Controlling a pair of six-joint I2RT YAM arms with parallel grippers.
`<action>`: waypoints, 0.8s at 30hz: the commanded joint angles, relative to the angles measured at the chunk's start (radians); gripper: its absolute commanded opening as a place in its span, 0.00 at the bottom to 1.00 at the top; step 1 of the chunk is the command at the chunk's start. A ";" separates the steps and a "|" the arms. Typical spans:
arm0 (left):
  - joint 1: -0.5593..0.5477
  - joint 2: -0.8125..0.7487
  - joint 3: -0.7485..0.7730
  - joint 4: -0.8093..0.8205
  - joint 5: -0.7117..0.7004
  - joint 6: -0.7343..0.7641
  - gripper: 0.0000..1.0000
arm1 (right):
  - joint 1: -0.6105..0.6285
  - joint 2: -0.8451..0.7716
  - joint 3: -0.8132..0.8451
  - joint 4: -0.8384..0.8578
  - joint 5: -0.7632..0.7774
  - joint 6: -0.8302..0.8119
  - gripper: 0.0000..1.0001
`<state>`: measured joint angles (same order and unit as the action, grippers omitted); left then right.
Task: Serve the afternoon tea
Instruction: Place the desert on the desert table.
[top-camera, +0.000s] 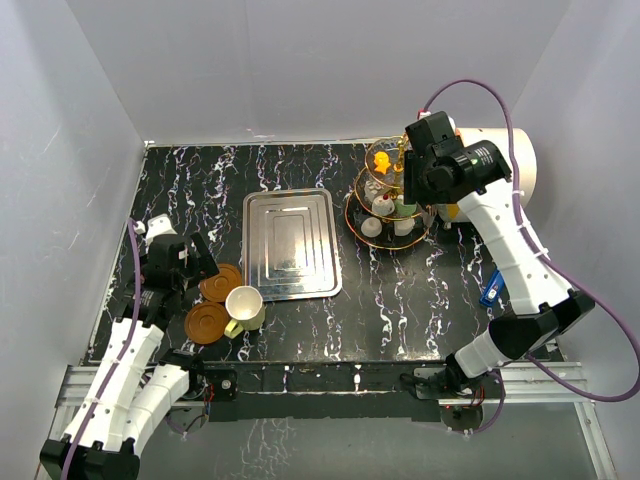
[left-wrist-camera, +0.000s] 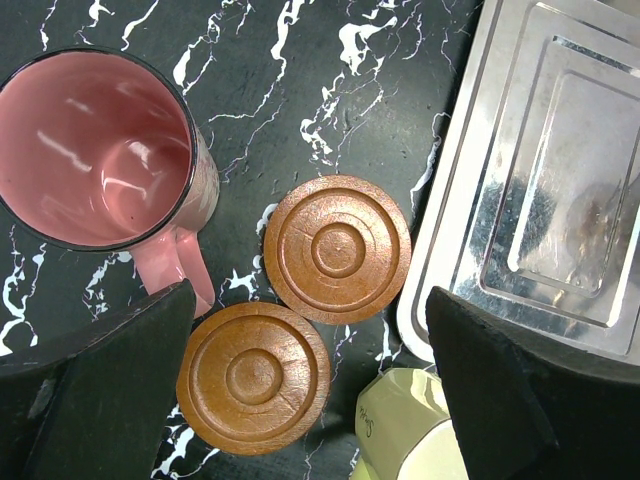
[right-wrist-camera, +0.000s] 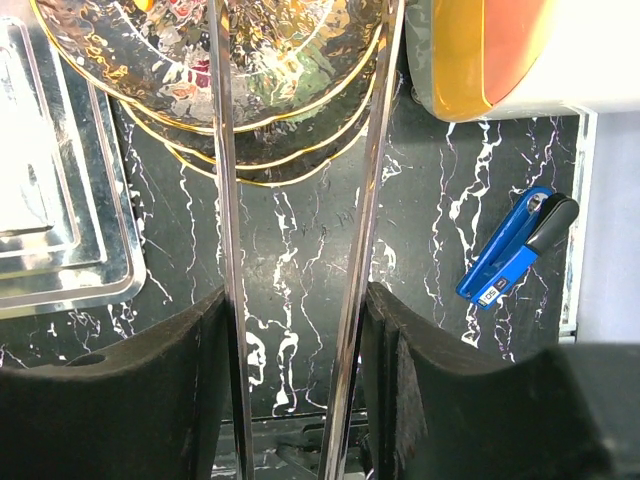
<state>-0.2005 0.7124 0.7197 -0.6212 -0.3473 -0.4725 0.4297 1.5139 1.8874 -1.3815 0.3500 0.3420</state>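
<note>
The three-tier glass stand (top-camera: 390, 195) with gold frame stands at the back right, with small cakes (top-camera: 382, 160) in orange, white and green on its tiers. My right gripper (top-camera: 425, 170) hovers over it, half open around metal tongs (right-wrist-camera: 228, 200) whose two arms run between its fingers (right-wrist-camera: 400, 340) toward the glass plates (right-wrist-camera: 200, 60). Two brown saucers (left-wrist-camera: 338, 250) (left-wrist-camera: 255, 378) lie side by side at the front left. A cream cup (left-wrist-camera: 410, 430) and a cup (left-wrist-camera: 95, 150) with a pink inside stand next to them. My left gripper (left-wrist-camera: 308, 295) hangs open above the saucers, holding nothing.
A rectangular steel tray (top-camera: 290, 243) lies mid-table between saucers and stand. A big white cylinder (top-camera: 500, 160) with an orange end lies beside the stand at the right wall. A blue tool (right-wrist-camera: 510, 250) lies near the right edge.
</note>
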 joint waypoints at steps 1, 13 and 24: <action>-0.004 -0.017 0.000 0.004 -0.010 0.002 0.99 | -0.004 -0.044 0.045 0.053 0.037 0.005 0.48; -0.005 -0.022 0.000 0.001 -0.016 -0.002 0.99 | -0.003 -0.120 0.105 0.055 0.090 0.027 0.45; -0.005 -0.024 0.001 -0.002 -0.024 -0.005 0.99 | -0.003 -0.183 0.154 0.144 0.023 0.057 0.43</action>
<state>-0.2005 0.7002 0.7193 -0.6216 -0.3542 -0.4744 0.4297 1.3582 1.9755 -1.3487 0.4118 0.3759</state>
